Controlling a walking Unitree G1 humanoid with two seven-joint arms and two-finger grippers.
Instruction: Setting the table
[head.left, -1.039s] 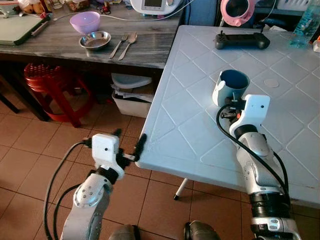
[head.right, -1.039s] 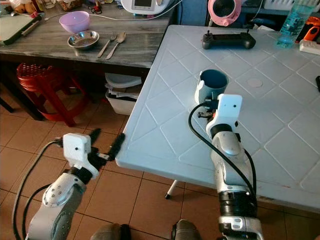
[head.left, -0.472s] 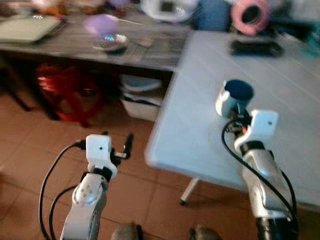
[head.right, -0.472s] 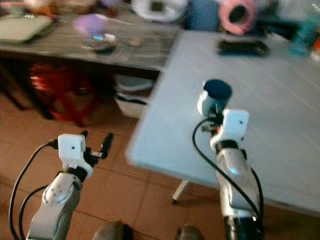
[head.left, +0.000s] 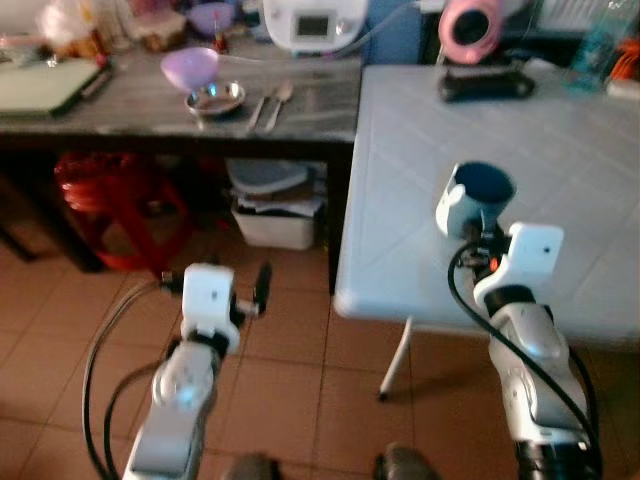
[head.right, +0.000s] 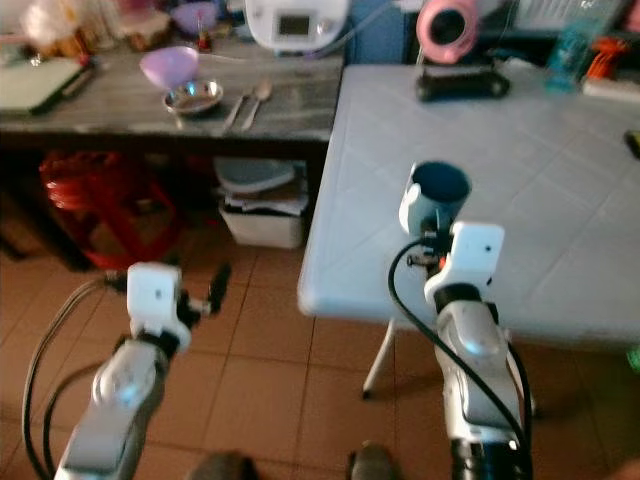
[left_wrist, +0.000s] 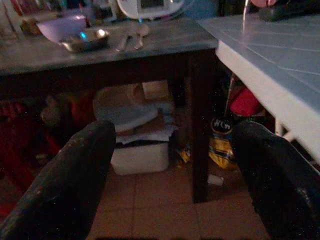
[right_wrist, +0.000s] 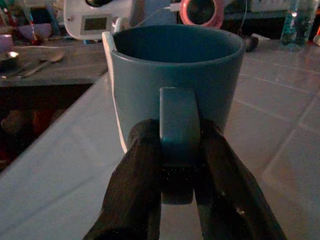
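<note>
Blue mug (right_wrist: 175, 75) is held upright in the air above the white table (head.left: 560, 130), near its edge, and the right gripper (right_wrist: 176, 175) has its jaws squeezed tight on the mug's handle, one black finger on each side. The handle runs up and down and points back at the gripper, so the mug sits straight ahead of the jaws, open side up. The left gripper (head.left: 245, 295) hangs high over the tiled floor (head.left: 300, 380), off the near edge of the white table, with its jaws wide and nothing in them. Past it, on the gray table (head.left: 130, 95) beside the white one, wait a purple bowl (head.left: 190, 68), a small metal bowl (head.left: 214, 98), and a fork and spoon (head.left: 270, 100) lying side by side. The left gripper is nearer to those, so it looks like the one to fetch them next.
</note>
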